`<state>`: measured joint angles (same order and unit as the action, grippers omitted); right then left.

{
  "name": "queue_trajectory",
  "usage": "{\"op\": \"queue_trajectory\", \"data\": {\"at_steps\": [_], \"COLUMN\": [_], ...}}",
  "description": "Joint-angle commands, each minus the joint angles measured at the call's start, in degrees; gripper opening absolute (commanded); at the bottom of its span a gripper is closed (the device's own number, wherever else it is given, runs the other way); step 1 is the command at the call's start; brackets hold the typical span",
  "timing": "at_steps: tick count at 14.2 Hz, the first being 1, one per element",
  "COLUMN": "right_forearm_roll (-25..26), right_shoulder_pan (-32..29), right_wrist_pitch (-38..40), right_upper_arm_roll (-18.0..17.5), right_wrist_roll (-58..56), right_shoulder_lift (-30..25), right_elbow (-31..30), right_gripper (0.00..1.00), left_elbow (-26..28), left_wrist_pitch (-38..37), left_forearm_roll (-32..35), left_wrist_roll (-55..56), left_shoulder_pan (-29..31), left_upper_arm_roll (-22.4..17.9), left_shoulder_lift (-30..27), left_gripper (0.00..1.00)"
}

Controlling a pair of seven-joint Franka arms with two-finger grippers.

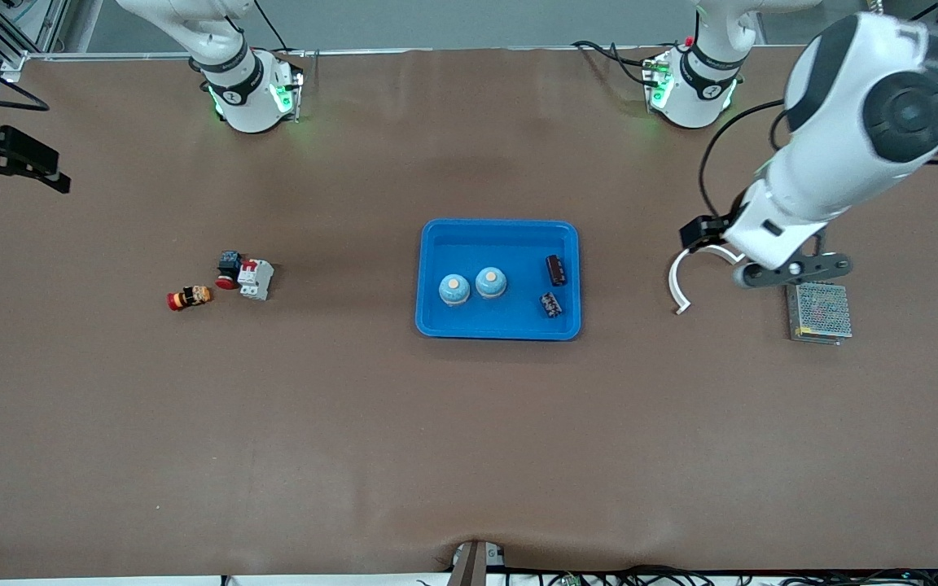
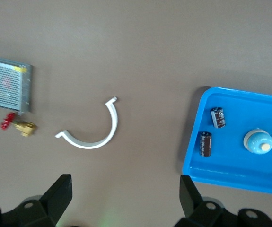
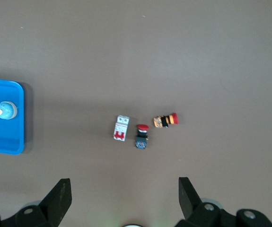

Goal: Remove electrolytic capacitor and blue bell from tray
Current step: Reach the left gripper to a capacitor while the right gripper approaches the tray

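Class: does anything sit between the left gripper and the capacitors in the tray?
Nothing visible blocks it. The open left gripper hangs over bare table beside the tray; the capacitors lie uncovered at the tray's near end, the white curved piece off to one side.

tray open above, bells crowded

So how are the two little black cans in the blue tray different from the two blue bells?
The capacitors are dark, slim cylinders lying on their sides; the bells are pale blue domes sitting upright with light buttons on top. The capacitors lie toward the left arm's end of the tray, the bells nearer its middle. Both pairs rest inside the tray.
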<state>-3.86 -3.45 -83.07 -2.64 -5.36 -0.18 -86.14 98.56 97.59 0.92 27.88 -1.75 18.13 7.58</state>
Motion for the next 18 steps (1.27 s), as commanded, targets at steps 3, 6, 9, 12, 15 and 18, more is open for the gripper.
{"op": "queue_trajectory", "data": {"at_steps": [3, 6, 9, 12, 15, 18], "right_forearm_roll": [-1.94, -3.17, -3.61, -6.40, -7.57, -7.30], "right_shoulder_pan": [6.60, 10.20, 14.42, 15.57, 16.62, 19.17], "right_wrist_pitch": [-4.55, -7.71, -9.65, -9.74, -10.53, -11.59], "right_upper_arm_roll": [0.26, 0.26, 0.26, 0.26, 0.26, 0.35], "right_wrist_roll": [9.65, 16.93, 28.08, 39.85, 46.57, 50.70], "right_shoulder_lift": [4.39, 7.11, 9.14, 9.94, 10.81, 12.65], "right_elbow": [0.89, 0.89, 0.89, 0.80, 0.80, 0.80], "right_gripper": [1.00, 1.00, 1.00, 1.00, 1.00, 1.00], "left_elbow": [7.26, 9.00, 12.43, 15.51, 15.61, 15.87], "left_wrist_pitch": [11.64, 17.70, 24.03, 31.24, 32.40, 35.03], "left_forearm_roll": [-0.57, 0.30, 0.31, 2.05, 6.62, 6.72], "left_wrist_roll": [14.27, 22.19, 25.02, 28.53, 31.61, 32.14], "left_shoulder_pan": [0.17, -4.30, -6.68, -9.14, -10.03, -11.52], "left_upper_arm_roll": [6.20, 7.01, 7.01, 6.92, 7.01, 6.92], "left_shoulder_lift": [4.52, 8.58, 10.61, 13.24, 16.14, 18.60], "left_gripper": [1.00, 0.98, 0.88, 0.87, 0.85, 0.78]}}
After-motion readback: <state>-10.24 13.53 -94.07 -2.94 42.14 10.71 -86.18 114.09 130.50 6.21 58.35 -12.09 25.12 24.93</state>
